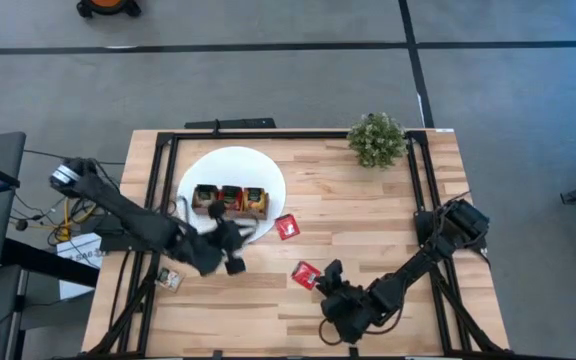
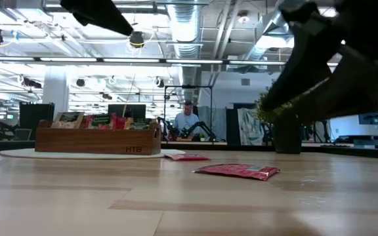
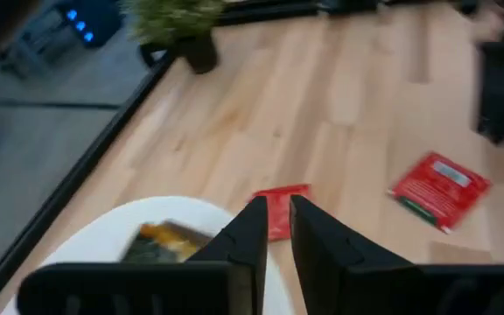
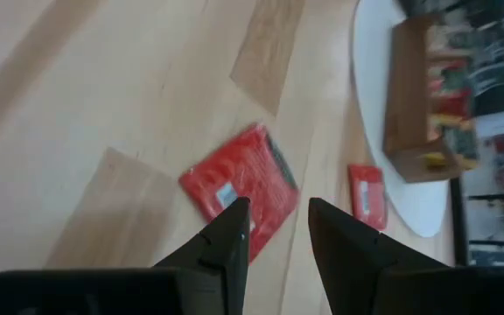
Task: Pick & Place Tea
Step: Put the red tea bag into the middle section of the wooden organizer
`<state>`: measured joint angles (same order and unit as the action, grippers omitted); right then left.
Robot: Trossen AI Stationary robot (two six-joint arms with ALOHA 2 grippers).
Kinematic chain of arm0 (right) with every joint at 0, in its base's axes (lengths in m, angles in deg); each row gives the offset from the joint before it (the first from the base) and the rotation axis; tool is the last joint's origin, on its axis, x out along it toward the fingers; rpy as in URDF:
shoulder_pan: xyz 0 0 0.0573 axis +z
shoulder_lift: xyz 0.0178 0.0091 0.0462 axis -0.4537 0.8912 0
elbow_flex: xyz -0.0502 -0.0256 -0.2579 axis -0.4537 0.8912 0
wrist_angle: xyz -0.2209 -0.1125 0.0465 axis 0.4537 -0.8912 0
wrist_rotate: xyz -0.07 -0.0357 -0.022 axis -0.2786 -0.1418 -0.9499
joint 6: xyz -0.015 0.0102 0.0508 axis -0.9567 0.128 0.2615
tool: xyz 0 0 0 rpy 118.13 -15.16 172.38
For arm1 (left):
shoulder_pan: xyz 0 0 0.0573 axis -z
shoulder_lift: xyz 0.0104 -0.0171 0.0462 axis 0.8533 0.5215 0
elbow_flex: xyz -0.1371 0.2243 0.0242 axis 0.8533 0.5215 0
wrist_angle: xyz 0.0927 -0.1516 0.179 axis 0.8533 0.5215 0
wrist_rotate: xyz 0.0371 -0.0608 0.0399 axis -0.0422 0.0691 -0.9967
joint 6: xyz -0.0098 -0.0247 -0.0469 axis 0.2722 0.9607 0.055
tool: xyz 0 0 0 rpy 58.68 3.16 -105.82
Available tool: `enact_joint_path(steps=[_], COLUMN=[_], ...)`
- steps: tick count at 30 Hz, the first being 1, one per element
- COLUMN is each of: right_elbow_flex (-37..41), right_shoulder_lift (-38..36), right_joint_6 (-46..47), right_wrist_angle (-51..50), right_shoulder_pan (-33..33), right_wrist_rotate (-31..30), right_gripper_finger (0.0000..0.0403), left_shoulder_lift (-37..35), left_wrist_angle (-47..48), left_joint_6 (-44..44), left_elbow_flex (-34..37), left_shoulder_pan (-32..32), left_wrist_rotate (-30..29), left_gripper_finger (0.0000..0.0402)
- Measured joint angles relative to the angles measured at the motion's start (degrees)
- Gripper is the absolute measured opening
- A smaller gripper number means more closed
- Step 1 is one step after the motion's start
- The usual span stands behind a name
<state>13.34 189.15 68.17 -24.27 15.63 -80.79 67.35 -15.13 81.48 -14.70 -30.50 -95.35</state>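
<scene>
Two red tea sachets lie flat on the wooden table: one [image 1: 287, 227] beside the white disc's [image 1: 258, 165] edge, one [image 1: 305, 274] nearer the front. The brown tray [image 1: 230, 200] with several sachets in it stands on the disc. My left gripper [image 3: 278, 219] hovers over the disc's near edge, pointing toward the first sachet [image 3: 280, 208], its fingers a narrow gap apart with nothing between them. My right gripper [image 4: 276, 214] is partly open above the front sachet [image 4: 239, 184], raised off the table in the low view.
A small potted plant [image 1: 376, 140] stands at the far right corner. A small flat item [image 1: 171, 280] lies near the table's left front edge. Black frame rails [image 1: 158, 190] run along the table's sides. Bare wood lies between the sachets and the plant.
</scene>
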Motion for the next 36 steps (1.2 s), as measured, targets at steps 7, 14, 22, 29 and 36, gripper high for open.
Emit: enact_joint_path(steps=[7, 14, 22, 29, 36], right_elbow_flex=[3.1, 19.0, 23.7, 22.5, 18.9], right_shoulder_lift=[-4.6, -16.2, -20.0, -13.8, -6.5], right_joint_6=[3.6, 7.0, 2.5, -5.0, -15.9], right_wrist_angle=[-2.0, 12.4, 23.1, 27.8, 27.5], right_shoulder_pan=[-0.8, -0.8, -4.1, -6.6, -6.5], right_wrist_rotate=[1.4, 3.2, 16.6, 22.0, 23.6], right_gripper_finger=[0.0111, 0.0112, 0.0152, 0.0206, 0.0212], left_shoulder_lift=[14.6, 25.3, 36.4, 43.3, 45.6], left_wrist_angle=[-17.3, -33.2, -41.4, -39.0, -38.5], left_joint_6=[-4.1, -4.9, -9.4, -11.3, -8.1], left_elbow_flex=[0.0, 0.0, -5.5, -14.7, -17.0], left_shoulder_pan=[4.3, 5.0, 4.5, 4.2, 2.9], left_wrist_rotate=[-2.5, -2.5, -0.6, 1.9, 4.4], left_gripper_finger=[0.0037, 0.0037, 0.0014, 0.0, 0.0])
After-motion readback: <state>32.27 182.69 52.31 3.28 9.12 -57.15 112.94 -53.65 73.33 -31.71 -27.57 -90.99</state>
